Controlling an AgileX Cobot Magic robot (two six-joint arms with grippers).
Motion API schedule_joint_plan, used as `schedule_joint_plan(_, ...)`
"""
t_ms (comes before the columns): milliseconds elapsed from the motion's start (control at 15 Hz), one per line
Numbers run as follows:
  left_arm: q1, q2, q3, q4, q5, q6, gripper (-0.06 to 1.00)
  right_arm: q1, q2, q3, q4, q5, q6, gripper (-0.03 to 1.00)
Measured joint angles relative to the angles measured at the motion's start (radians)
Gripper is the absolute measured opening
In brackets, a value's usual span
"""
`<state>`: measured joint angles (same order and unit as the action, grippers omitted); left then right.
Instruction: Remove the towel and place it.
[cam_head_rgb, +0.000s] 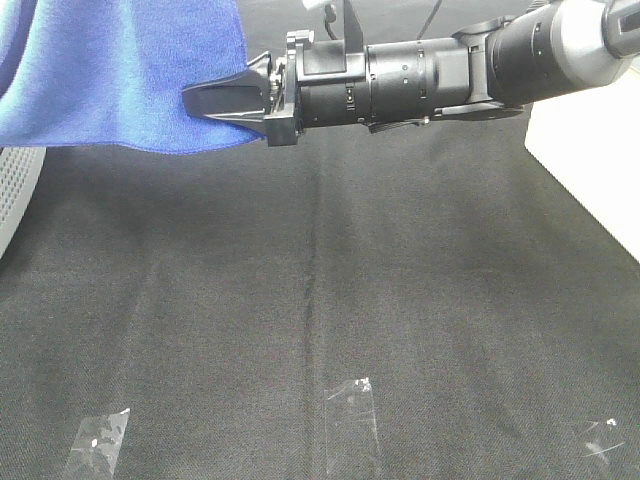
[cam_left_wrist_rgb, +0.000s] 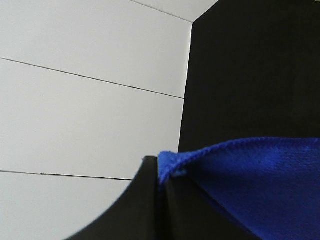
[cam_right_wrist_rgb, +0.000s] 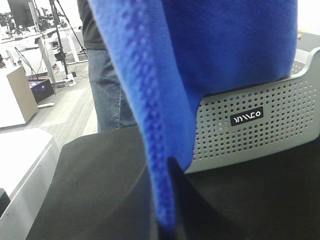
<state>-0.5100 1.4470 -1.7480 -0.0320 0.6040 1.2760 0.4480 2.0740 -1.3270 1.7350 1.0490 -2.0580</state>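
Probably a robotics lab, tripods (cam_right_wrist_rgb: 56, 30), monitor (cam_right_wrist_rgb: 18, 10), desks (cam_right_wrist_rgb: 22, 41)

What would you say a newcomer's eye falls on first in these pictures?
The bright blue towel hanging at the upper left of the high view, above the black table cloth. Next, the right gripper, extended in from the right and shut on the towel's edge. Behind the towel, the right wrist view shows a grey perforated basket.

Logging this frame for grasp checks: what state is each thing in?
left hand: shut on the towel corner
right hand: shut on the towel's stitched edge
towel: held up, hanging
grey basket: upright, partly behind the towel
tape strips: stuck flat on the black cloth
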Motion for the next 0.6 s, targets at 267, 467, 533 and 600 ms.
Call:
schedule_joint_plan(267,0.0,0.0,0.0,0.0,0.001,-0.065,0.0,0.0,0.0,0.0,0.0,-0.043,0.082,0.0)
schedule_joint_plan(467,0.0,0.0,0.0,0.0,0.012,-0.27,0.0,0.0,-0.014,0.0,-0.092,-0.054,0.331,0.0)
schedule_joint_plan(533,0.0,0.0,0.0,0.003,0.033,-0.36,0.0,0.0,-0.024,0.0,-0.128,-0.059,0.377,0.0)
schedule_joint_plan(600,0.0,0.0,0.0,0.016,0.06,-0.442,0.0,0.0,-0.07,0.0,-0.251,-0.091,0.51,0.0)
